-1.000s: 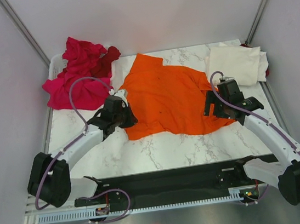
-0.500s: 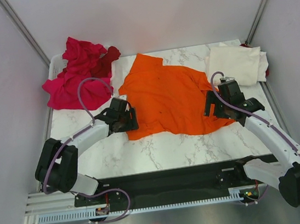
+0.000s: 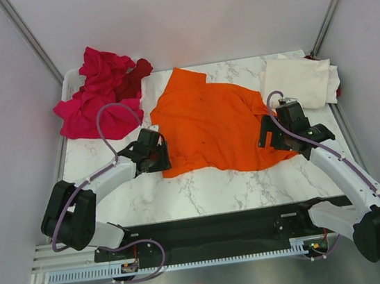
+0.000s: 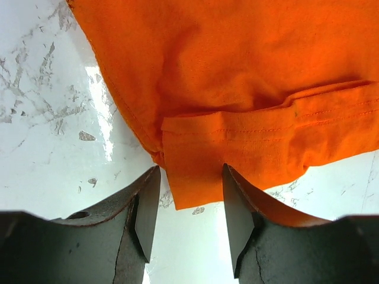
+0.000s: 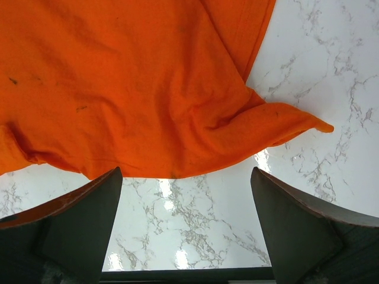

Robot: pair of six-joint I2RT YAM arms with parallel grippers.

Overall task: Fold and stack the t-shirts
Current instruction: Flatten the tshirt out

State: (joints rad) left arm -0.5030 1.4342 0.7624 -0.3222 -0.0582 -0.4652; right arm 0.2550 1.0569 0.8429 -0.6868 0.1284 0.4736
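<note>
**Left arm drops to the orange shirt's near-left corner**

The orange t-shirt point(image 3: 208, 122) lies spread but rumpled across the middle of the table point(image 3: 203, 189), not yet folded. Over the last second the left end effector point(image 3: 160, 157) has slid along the shirt's left edge toward the arm bases, and it now sits at the near-left corner. In the left wrist view its fingers stand a moderate gap apart. A doubled-over hem corner point(image 4: 237, 148) reaches down between them, and nothing is pinched yet.

The right end effector point(image 3: 273, 138) has hardly moved. It hangs over the near-right edge of the shirt with its fingers spread wide and empty, the hem just ahead of them in its wrist view.

This looks like both arms lining up on the near hem, probably to grip it for straightening or a first fold. The left is closer to taking hold.

- **Cream-white t-shirt** point(image 3: 301, 80): lies flattish at the far right corner, close beside the orange one.
- **Magenta-pink t-shirts** point(image 3: 94, 109): heaped at the far left, with the dark red t-shirt point(image 3: 138, 75) bunched on that heap.

The table is glossy white marble with grey veins and throws glare under both wrists. Plain pale walls point(image 3: 180, 17) close in the cell, with metal posts point(image 3: 29, 40) at the corners.
</note>
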